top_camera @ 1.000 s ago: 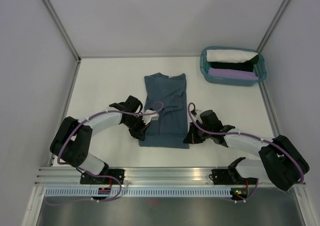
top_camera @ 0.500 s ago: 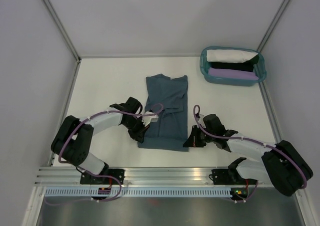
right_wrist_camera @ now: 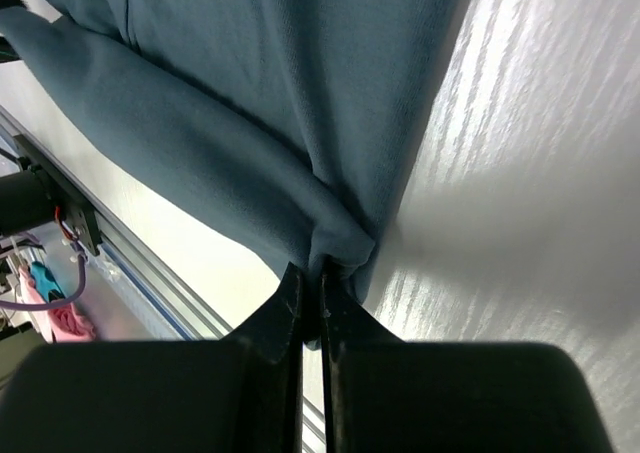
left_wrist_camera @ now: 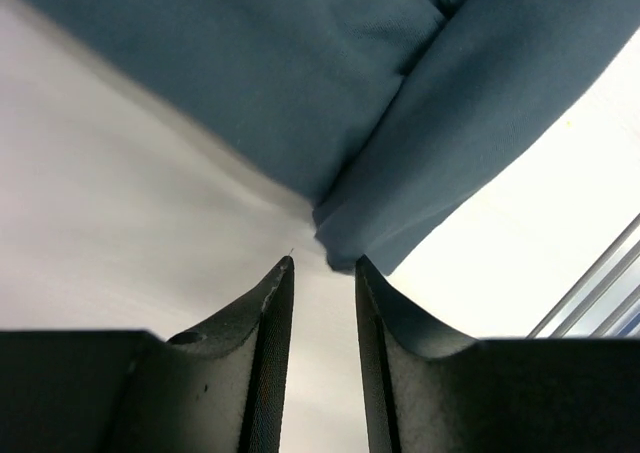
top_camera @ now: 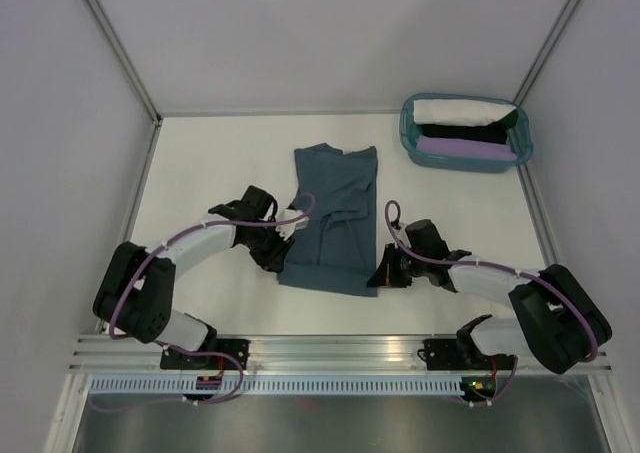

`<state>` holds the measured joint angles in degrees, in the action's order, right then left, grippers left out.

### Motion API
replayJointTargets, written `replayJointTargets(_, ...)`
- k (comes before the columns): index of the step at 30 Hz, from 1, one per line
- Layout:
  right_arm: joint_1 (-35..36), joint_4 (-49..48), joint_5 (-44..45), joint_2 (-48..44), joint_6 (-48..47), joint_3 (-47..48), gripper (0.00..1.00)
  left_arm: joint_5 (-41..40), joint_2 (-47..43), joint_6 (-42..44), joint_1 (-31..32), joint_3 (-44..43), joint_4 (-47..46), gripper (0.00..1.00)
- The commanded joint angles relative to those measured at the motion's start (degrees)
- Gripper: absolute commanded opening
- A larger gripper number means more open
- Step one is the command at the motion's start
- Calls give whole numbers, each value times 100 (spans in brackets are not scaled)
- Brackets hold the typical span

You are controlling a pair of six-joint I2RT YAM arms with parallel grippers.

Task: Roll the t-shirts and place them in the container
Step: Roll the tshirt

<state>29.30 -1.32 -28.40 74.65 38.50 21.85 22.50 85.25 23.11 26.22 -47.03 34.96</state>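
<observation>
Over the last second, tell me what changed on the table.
The left fingers opened, let go of the shirt's left edge and drew back off the cloth. The shirt slid slightly right. The right fingers stayed shut on its near right corner. The basket and its bundles did not move.

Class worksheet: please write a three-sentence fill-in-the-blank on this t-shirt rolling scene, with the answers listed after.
1. The teal basket holds ___ fabric bundles.
2. The right fingers are shut on the blue t-shirt's near ___ corner.
3. The left fingers stand ___, gripping nothing.
Answers: three; right; open.
</observation>
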Motion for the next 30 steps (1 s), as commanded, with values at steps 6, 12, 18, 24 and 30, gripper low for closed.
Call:
replayJointTargets(6, -240, 238, -16, 84, -1, 347, 2, -571, -975, -78, -73, -684, -341, 35)
replayJointTargets(12, -407, 220, -244, 242, 210, 373, 1, -150, -1773, 413, 488, -396, -314, 35)
replayJointTargets(18, -416, 571, 62, 383, 299, 610, 1, -965, -1793, 878, 2350, 210, -384, 35)
replayJointTargets(24, -408, 862, 467, 269, 193, 716, 1, -1651, -1345, 852, 2687, 360, -569, 33)
replayJointTargets(30, -416, 906, 511, 296, 140, 804, 2, -2224, -1301, 984, 2687, 616, -886, 37)
